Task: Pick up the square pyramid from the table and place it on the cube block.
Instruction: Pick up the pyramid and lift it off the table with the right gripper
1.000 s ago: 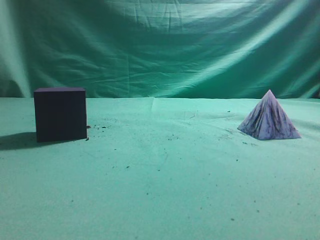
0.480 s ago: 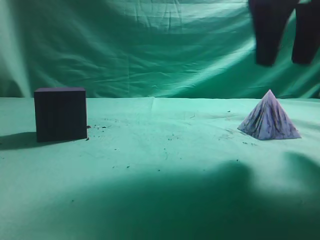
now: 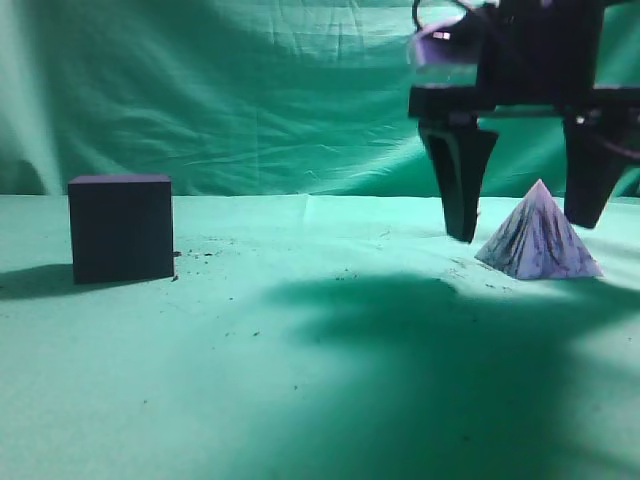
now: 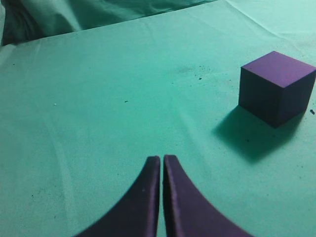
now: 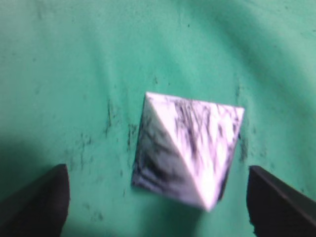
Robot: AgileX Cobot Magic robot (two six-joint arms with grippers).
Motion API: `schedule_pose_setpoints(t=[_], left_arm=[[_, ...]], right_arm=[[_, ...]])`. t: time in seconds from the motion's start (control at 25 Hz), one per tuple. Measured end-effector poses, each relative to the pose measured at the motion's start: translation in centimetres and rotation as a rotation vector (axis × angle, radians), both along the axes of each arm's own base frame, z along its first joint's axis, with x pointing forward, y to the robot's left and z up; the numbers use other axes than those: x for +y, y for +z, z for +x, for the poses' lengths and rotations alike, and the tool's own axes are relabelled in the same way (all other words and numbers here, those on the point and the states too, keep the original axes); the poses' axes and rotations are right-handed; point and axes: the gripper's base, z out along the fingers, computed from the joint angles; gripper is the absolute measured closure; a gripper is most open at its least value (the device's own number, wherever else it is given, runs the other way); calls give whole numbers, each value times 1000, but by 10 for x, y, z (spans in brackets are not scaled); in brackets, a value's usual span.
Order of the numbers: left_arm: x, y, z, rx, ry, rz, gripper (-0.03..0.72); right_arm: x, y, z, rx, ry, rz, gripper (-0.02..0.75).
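The square pyramid (image 3: 538, 238), pale lavender with dark streaks, stands on the green table (image 3: 320, 380) at the right. It also shows in the right wrist view (image 5: 187, 148), between the jaws. My right gripper (image 3: 525, 228) is open and hangs over the pyramid, one finger on each side, not touching it; its midpoint in the right wrist view (image 5: 158, 197) lies at the pyramid's near edge. The dark cube block (image 3: 121, 227) stands at the left and shows in the left wrist view (image 4: 276, 86). My left gripper (image 4: 161, 159) is shut and empty, well left of the cube.
A green cloth backdrop (image 3: 280, 90) hangs behind the table. The right arm casts a wide shadow (image 3: 450, 340) across the table's middle and right. Small dark specks lie scattered on the cloth.
The right gripper has come down from the top of the exterior view to straddle the pyramid. Its shadow has spread and shifted over the table. Cube and pyramid have not moved.
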Motion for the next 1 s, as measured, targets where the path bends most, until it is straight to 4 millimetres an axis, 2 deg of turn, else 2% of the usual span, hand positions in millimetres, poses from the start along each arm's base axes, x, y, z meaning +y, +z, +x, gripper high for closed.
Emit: schedule_pose_setpoints(t=[0.24,0.32,0.36,0.44,0.52,0.6,0.84,0.92,1.0], left_arm=[[0,0,0,0,0,0,688],[0,0,0,0,0,0,688],[0,0,0,0,0,0,688],[0,0,0,0,0,0,688],[0,0,0,0,0,0,688],[0,0,0,0,0,0,688],[0,0,0,0,0,0,688],[0,0,0,0,0,0,688],[0,0,0,0,0,0,688]], right_arm=[[-2,-25,15,45,-21,-27,94],[-3,-26,17,48,-34,-20,94],[-5,-27,18,52,-43,-17,148],[-6,-28,20,59,-61,-8,150],[-9,-28,22,63,-81,-4,270],[-10,-28,22,68,-96,-5,339],[-12,-24,24,86,-106,-17,328],[-14,-17,26,97,-97,-45,328],[-12,-1,31,90,-79,-46,328]])
